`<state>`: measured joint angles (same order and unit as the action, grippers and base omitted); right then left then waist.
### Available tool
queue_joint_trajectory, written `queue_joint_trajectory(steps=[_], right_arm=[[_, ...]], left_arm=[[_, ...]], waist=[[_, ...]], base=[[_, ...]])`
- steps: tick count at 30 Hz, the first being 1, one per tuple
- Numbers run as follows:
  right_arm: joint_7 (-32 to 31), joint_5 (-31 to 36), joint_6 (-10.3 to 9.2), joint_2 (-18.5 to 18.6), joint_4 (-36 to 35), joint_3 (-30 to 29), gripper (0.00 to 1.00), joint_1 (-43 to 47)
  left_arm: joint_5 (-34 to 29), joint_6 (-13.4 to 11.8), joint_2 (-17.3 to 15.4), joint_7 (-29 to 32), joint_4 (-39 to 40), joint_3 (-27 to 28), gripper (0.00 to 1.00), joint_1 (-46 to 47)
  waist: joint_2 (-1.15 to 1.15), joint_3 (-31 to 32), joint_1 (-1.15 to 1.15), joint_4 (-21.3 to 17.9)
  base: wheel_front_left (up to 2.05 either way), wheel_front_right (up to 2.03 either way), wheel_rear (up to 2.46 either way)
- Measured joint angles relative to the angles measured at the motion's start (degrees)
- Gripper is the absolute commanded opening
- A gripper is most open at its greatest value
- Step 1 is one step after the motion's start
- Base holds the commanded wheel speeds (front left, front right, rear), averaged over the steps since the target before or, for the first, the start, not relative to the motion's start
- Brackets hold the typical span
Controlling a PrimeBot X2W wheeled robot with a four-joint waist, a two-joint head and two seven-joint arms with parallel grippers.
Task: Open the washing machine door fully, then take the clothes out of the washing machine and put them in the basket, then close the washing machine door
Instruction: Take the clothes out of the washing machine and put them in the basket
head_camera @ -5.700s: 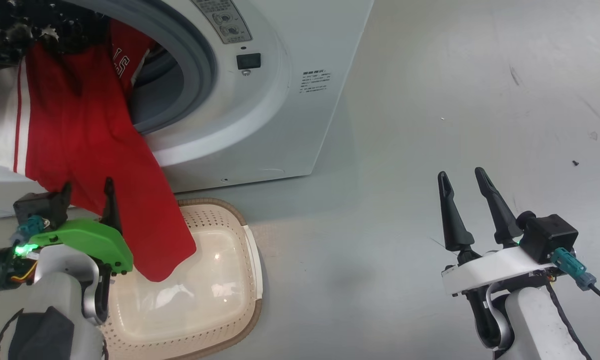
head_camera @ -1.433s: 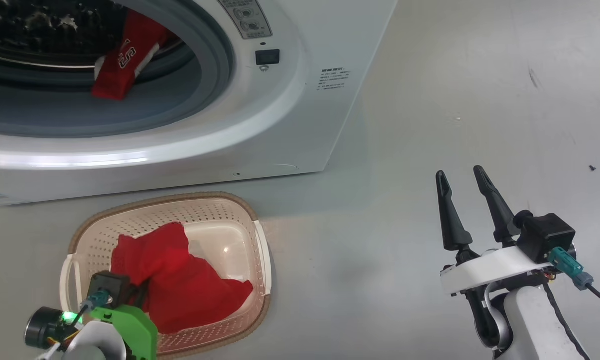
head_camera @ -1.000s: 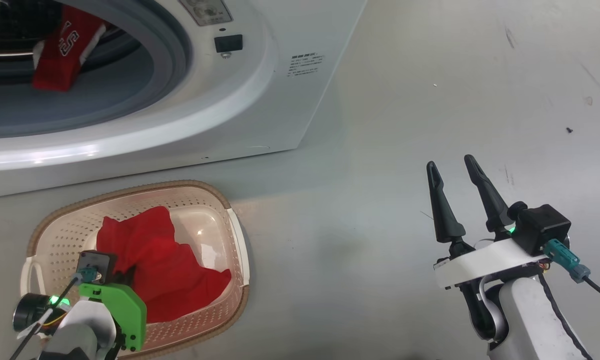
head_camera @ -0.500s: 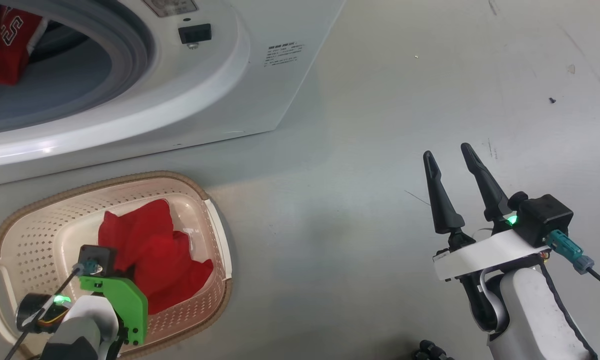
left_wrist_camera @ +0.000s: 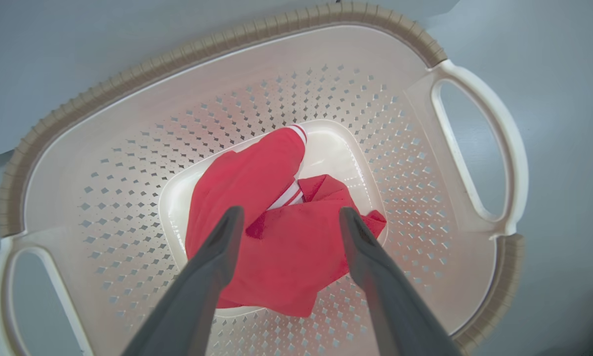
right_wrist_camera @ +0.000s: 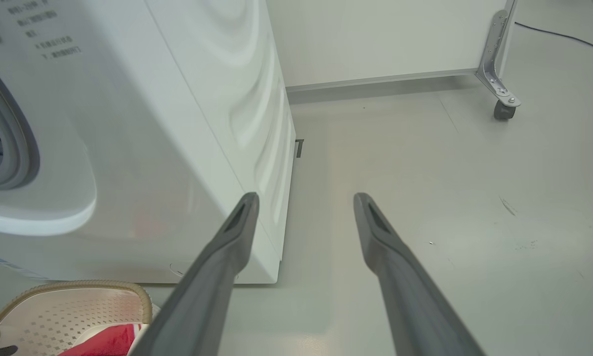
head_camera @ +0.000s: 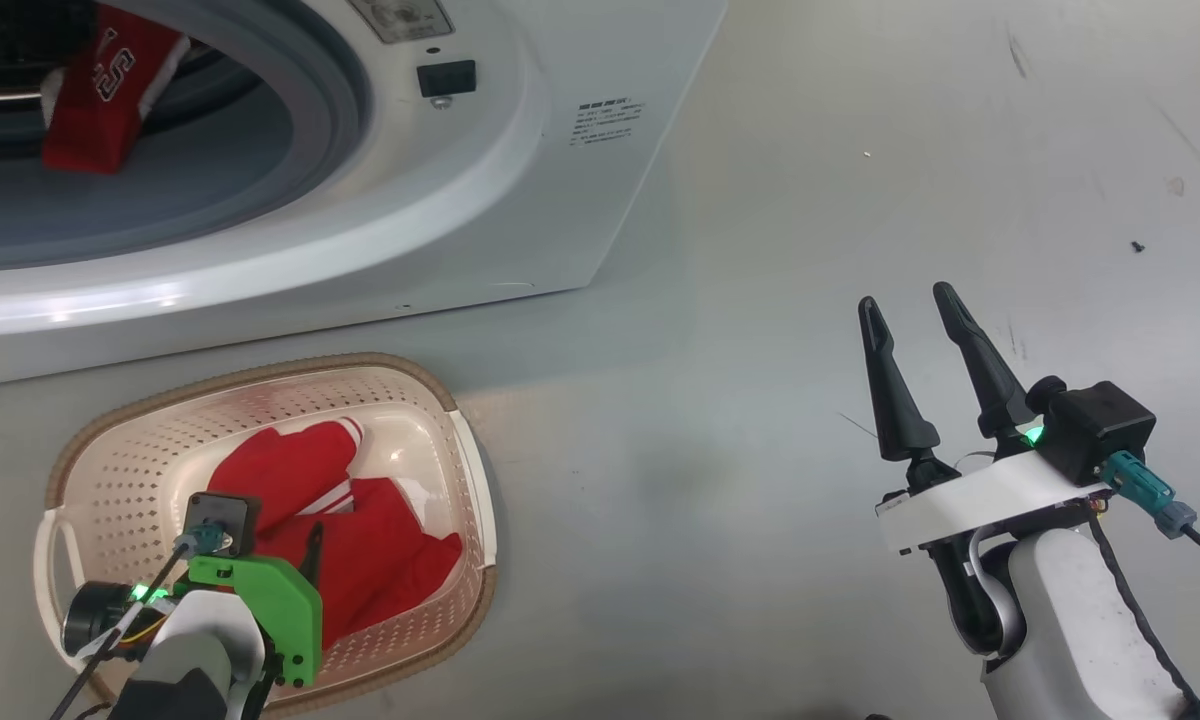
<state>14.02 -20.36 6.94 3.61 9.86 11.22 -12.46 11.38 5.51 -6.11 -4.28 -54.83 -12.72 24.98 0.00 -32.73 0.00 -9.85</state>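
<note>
- The left tool (left_wrist_camera: pixel 290 212) hangs over the basket with its two dark fingers spread wide and nothing between them. It points down into the basket's middle.
- Right under those fingers lies a red garment (left_wrist_camera: pixel 281 252), crumpled on the basket's solid bottom panel. A white-striped cuff shows at its far end. Whether the fingertips touch the cloth cannot be told.
- The basket (left_wrist_camera: pixel 128 163) is cream with perforated walls, a brown woven-look rim and a handle at each short end. It stands on the grey floor (head_camera: pixel 740 300), just in front of the washing machine.
- The right tool (head_camera: pixel 906 298) is on the robot's right, well apart from the basket. Its fingers are parted and empty, raised over bare floor.
- The washing machine (head_camera: pixel 520 190) is a white box whose round mouth stands uncovered, ringed by a grey rubber seal (head_camera: pixel 335 110).
- A second red garment (head_camera: pixel 100 100), with white lettering and white trim, hangs at the drum's lower edge, inside the seal.
- In the right wrist view the machine's ribbed side panel stands left of the fingers. A wheeled metal leg (right_wrist_camera: pixel 499 94) stands far off at the upper right, near the pale wall (right_wrist_camera: pixel 375 34).
</note>
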Motion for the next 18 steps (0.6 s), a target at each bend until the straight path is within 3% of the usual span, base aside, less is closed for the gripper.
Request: queue_joint_trajectory(steps=[11,18], right_arm=[[0.2,-0.2,0.01,1.3,2.0,-1.7,1.0,0.0],[0.2,-0.6,0.02,1.5,2.9,-2.2,1.0,0.4]], left_arm=[[0.0,0.1,1.7,-9.8,2.4,-0.3,1.0,1.0],[-0.4,0.2,1.8,-10.4,5.0,-0.6,1.0,0.8]], waist=[[0.0,5.4,0.0,4.2],[0.0,9.7,0.0,7.4]], base=[[0.0,0.0,0.0],[0.0,0.0,0.0]])
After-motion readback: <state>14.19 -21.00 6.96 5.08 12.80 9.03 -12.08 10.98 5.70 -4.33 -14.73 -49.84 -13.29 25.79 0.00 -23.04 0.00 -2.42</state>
